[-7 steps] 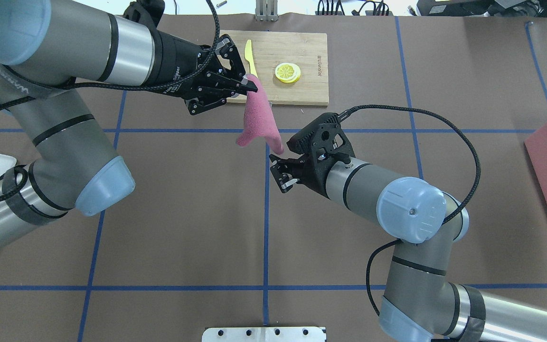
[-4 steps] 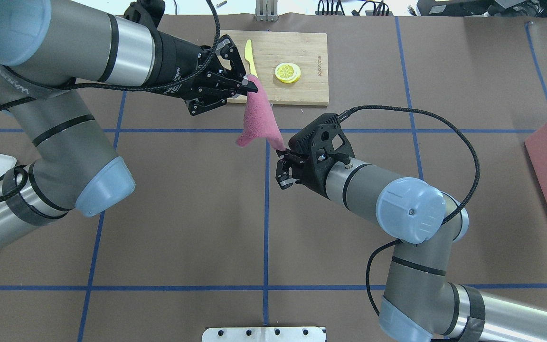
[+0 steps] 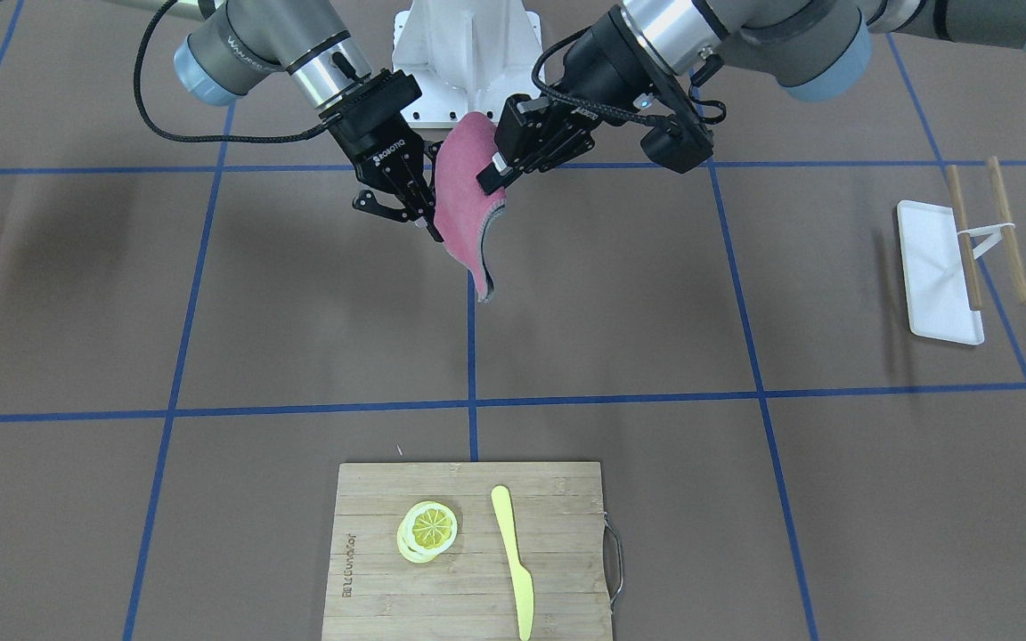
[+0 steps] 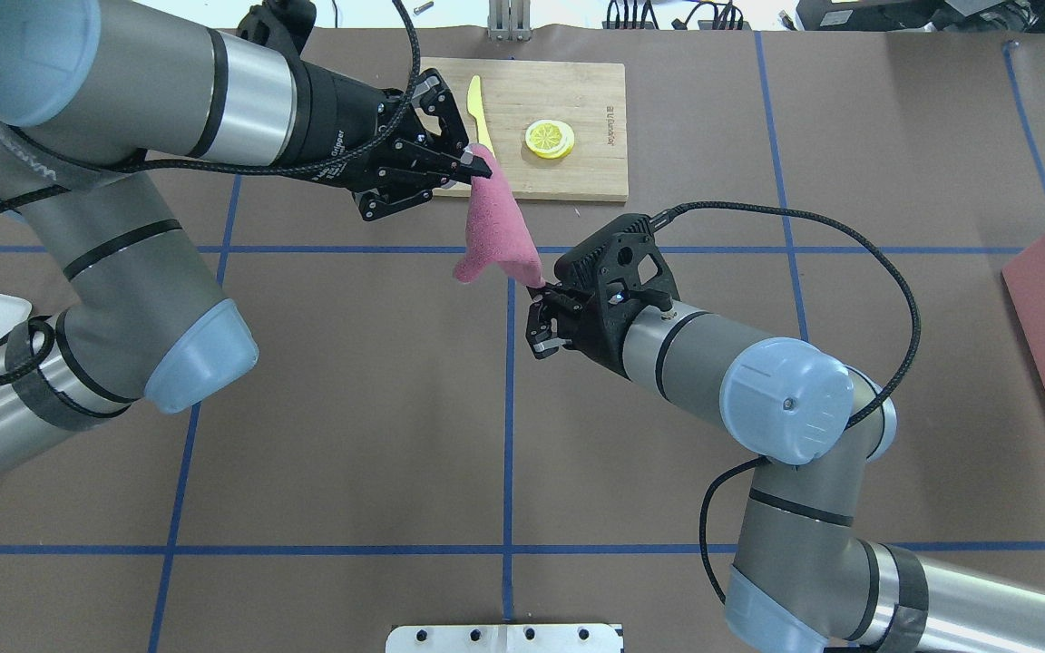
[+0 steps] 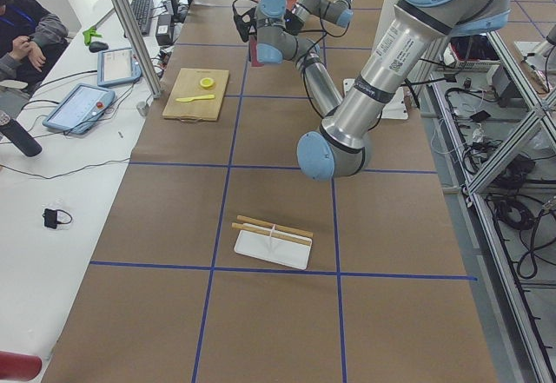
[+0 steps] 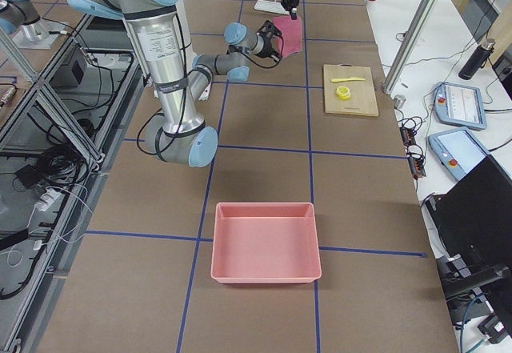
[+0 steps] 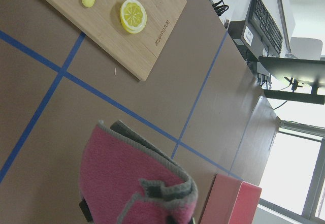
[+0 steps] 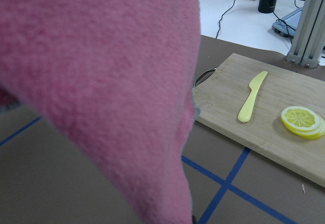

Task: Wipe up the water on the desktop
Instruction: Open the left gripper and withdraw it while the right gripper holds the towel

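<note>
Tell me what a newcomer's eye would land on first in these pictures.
The pink cloth stands out first. It is held up in the air over the middle of the desktop, with the left gripper and the right gripper each shut on an edge of it. Next comes the cutting board at the table's far side, with a lemon slice and a yellow knife lying on it.

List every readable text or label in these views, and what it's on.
"ROBOTIQ": body of the right gripper.
"Gripper": body of the left gripper; rest of that label too small.
Engraved brand on the cutting board: too blurred.
Pink cloth: no text.
</note>
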Robot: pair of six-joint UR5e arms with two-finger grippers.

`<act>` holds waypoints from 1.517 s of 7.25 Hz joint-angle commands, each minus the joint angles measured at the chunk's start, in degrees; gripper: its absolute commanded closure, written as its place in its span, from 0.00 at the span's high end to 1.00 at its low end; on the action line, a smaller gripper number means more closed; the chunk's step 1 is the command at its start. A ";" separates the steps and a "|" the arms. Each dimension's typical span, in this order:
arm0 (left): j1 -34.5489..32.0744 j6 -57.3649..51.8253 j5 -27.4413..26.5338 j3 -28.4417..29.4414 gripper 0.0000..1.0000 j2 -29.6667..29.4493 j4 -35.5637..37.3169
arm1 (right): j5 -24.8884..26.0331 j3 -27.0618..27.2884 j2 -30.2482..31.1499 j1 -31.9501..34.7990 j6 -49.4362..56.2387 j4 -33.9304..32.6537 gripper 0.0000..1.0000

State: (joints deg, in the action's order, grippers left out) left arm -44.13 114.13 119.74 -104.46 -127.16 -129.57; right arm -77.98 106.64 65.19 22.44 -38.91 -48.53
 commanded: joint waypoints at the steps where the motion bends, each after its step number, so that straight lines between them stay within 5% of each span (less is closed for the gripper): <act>1: -0.17 -7.11 -0.30 0.05 0.90 1.90 -0.07 | -0.07 0.24 -0.07 0.32 -0.02 0.02 0.00; 2: -0.34 -11.61 -0.30 0.22 0.98 3.74 0.02 | -0.16 0.24 -0.07 0.67 -0.02 -0.07 0.00; 7: -10.34 -41.89 -0.04 1.97 0.98 13.06 0.37 | -3.58 -0.02 1.42 9.44 0.06 -1.04 0.00; 11: -27.54 -93.77 -0.13 3.74 0.98 19.29 19.49 | -14.63 0.24 3.62 19.55 0.15 -5.49 0.00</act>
State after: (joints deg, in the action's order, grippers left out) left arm -65.85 36.67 119.47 -101.22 -110.43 -115.56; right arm -89.33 106.74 68.40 39.01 -38.62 -51.62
